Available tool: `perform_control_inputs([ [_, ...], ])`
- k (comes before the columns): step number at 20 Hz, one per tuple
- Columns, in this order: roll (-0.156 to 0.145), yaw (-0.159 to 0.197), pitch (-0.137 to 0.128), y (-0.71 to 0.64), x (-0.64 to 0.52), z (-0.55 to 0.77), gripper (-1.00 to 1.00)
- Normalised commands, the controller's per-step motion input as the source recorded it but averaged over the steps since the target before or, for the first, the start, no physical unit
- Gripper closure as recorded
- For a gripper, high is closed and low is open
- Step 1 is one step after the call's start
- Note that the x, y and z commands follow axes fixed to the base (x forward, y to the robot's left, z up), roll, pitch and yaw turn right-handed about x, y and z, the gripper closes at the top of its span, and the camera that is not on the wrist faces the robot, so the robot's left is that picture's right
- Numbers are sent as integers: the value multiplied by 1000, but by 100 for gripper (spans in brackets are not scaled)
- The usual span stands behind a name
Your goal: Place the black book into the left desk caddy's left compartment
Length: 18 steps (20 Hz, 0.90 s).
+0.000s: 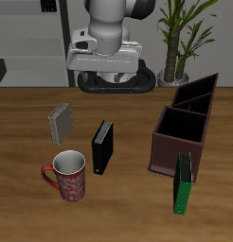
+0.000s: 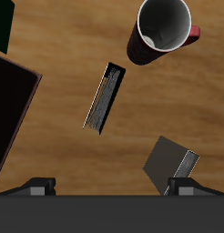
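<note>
Exterior view, front to back: green book (image 1: 184, 183) near table's front edge, upright in front of caddy (image 1: 185, 125); mug (image 1: 68, 176); black book (image 1: 103, 146) upright mid-table; grey book (image 1: 61, 122). Gripper (image 2: 112, 189) raised at back, fingers spread, empty.

We note a white, rounded arm body (image 1: 111, 21) with dark grey joint sections, a pale grey ribbed hand block (image 1: 102, 52) and a black rounded base (image 1: 116, 81). The black pincer (image 2: 110, 187) shows two dark fingertips (image 2: 38, 185).
</note>
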Motion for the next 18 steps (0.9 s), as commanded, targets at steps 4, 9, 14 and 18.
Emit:
perform_control_inputs([
  [4,-40,-44,-29,-219,67,16,-100],
  [9,-2,13,-42,-107,181,-153,-100],
  [14,-2,-27,17,-106,210,-314,-100],
  [18,13,-30,23,82,153,-270,-100],
])
